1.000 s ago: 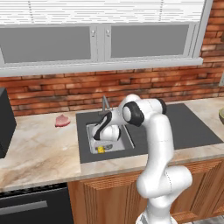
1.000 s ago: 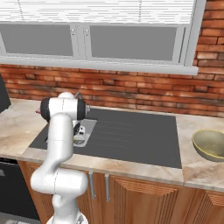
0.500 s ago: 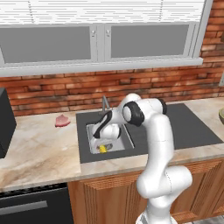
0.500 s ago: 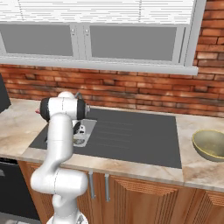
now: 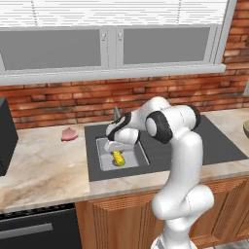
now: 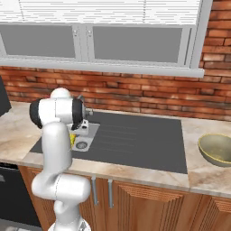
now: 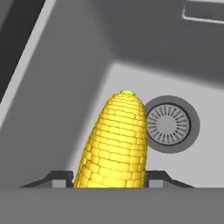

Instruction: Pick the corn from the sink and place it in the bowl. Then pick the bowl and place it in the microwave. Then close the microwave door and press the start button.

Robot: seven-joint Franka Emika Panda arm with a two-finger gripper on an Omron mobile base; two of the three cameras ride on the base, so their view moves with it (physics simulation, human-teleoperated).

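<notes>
Left base view: the corn (image 5: pixel 118 158) hangs from the gripper, raised off the sink (image 5: pixel 105 164) floor; judged light, stiff, ribbed, best taken across its thick middle. Right base view: bowl (image 6: pixel 217 149) sits well right of the sink. Hand view: jaws flank the cob, clamped on it

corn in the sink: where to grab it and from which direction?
Grip the corn across its thick middle, coming down from above into the sink. It is held in the gripper, raised off the basin floor, and its rounded sides are the faces a finger can reach. The gripper already sits that way, a fingertip on each side of the cob's wider end, apparently closed on it.
</notes>
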